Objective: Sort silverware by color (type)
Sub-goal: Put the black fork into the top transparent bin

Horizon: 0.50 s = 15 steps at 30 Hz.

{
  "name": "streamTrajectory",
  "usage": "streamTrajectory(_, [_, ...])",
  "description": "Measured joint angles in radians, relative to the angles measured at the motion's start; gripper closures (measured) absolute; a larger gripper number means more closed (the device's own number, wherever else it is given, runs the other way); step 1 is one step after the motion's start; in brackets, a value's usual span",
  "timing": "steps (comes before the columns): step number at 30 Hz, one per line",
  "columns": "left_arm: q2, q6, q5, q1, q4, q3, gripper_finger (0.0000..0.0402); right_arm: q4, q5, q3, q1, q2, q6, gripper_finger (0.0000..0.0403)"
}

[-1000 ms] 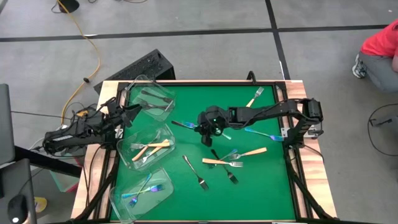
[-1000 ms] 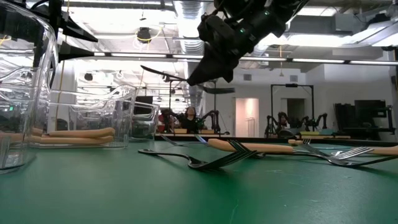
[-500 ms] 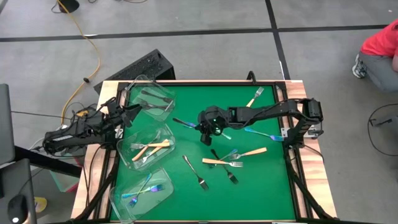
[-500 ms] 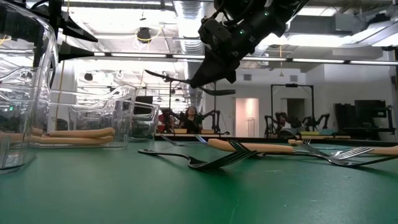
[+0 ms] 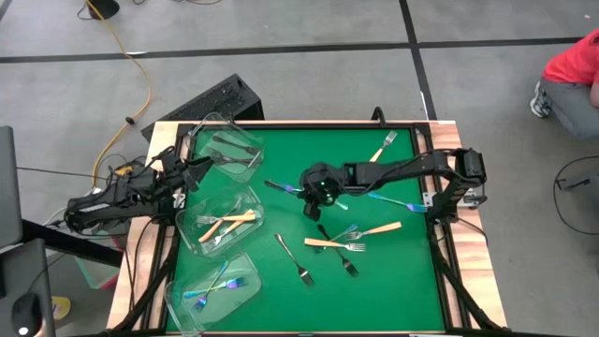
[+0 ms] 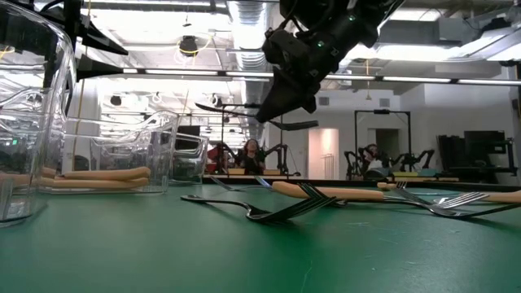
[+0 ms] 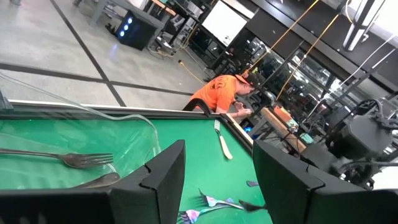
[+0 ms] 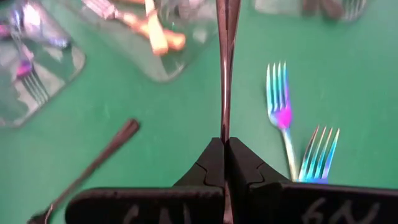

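From above, the right gripper (image 5: 315, 190) hangs over mid-table, clamped on a dark metal fork (image 5: 281, 186) whose long axis points left toward the tub of dark forks (image 5: 225, 145), beside the waiting left gripper (image 5: 192, 168). At table height, the fork (image 6: 244, 107) rides level, clear of the green mat (image 6: 163, 252). The right wrist camera shows fingers (image 8: 208, 165) pinched shut on its handle; the left wrist camera shows its jaws spread, empty.
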<state>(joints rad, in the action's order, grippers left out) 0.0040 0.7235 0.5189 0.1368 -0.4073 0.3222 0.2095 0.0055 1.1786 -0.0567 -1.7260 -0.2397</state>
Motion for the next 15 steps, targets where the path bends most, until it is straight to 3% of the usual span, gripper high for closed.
streamTrajectory(15, [0.0, 0.0, 0.0, 0.0, -0.007, 0.0, 0.023, 0.121, -0.007, -0.037, 0.077, -0.1, -0.091, 0.0385])
